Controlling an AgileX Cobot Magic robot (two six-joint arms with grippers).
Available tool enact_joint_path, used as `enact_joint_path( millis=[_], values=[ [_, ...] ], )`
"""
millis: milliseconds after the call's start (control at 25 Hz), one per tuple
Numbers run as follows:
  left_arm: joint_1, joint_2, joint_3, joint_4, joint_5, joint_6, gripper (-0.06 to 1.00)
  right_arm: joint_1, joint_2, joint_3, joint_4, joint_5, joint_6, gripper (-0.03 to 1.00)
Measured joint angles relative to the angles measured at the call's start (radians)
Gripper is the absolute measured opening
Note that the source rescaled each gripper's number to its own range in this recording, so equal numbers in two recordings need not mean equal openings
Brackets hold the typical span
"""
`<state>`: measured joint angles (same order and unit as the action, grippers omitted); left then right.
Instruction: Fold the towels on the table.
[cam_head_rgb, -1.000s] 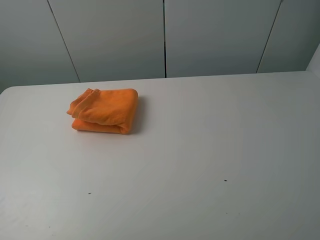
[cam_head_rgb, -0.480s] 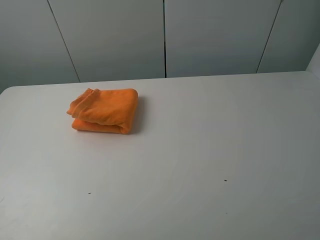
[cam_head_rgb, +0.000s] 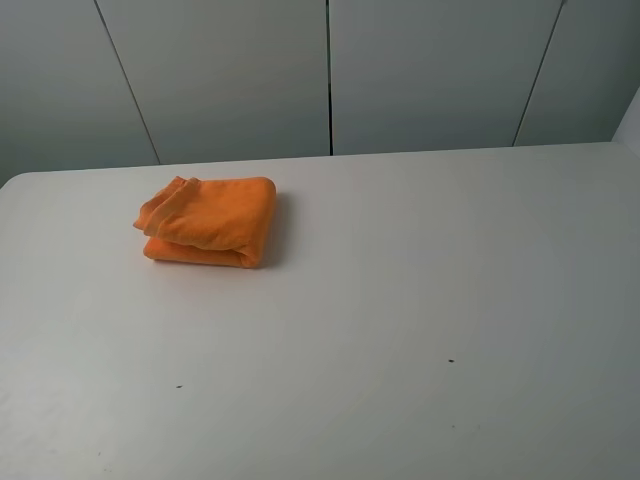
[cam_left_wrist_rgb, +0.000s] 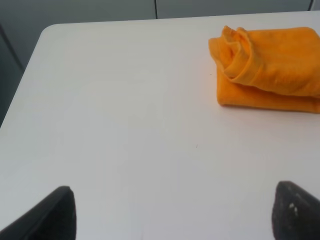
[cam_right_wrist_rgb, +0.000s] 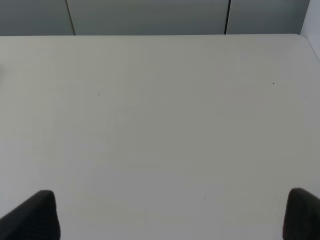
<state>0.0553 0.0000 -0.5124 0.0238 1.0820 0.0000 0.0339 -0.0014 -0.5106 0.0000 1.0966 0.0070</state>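
Observation:
The orange towel (cam_head_rgb: 210, 222) lies folded in a thick bundle on the white table (cam_head_rgb: 400, 300), at the back left. It also shows in the left wrist view (cam_left_wrist_rgb: 267, 67), with rolled hems toward the table's left edge. No label shows. My left gripper (cam_left_wrist_rgb: 175, 215) is open and empty, well short of the towel; only its two dark fingertips (cam_left_wrist_rgb: 55, 215) show. My right gripper (cam_right_wrist_rgb: 172, 215) is open and empty over bare table, its dark fingertips (cam_right_wrist_rgb: 35, 215) wide apart. Neither arm shows in the exterior high view.
Grey wall panels (cam_head_rgb: 330, 75) stand behind the table's far edge. The table's rounded back left corner (cam_left_wrist_rgb: 47, 30) shows in the left wrist view. A few tiny dark specks (cam_head_rgb: 450, 361) dot the tabletop.

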Motion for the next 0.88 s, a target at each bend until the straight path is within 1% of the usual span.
enact_joint_path(
  millis=[160, 240, 480, 880],
  values=[
    [0.073, 0.000, 0.000, 0.000, 0.000, 0.000, 1.00, 0.000, 0.000, 0.000, 0.000, 0.000, 0.000, 0.96],
    [0.091, 0.000, 0.000, 0.000, 0.000, 0.000, 1.00, 0.000, 0.000, 0.000, 0.000, 0.000, 0.000, 0.96],
    [0.070, 0.000, 0.000, 0.002, 0.000, 0.000, 1.00, 0.000, 0.000, 0.000, 0.000, 0.000, 0.000, 0.96],
    [0.070, 0.000, 0.000, 0.002, 0.000, 0.000, 1.00, 0.000, 0.000, 0.000, -0.007, 0.000, 0.000, 0.96]
  ],
)
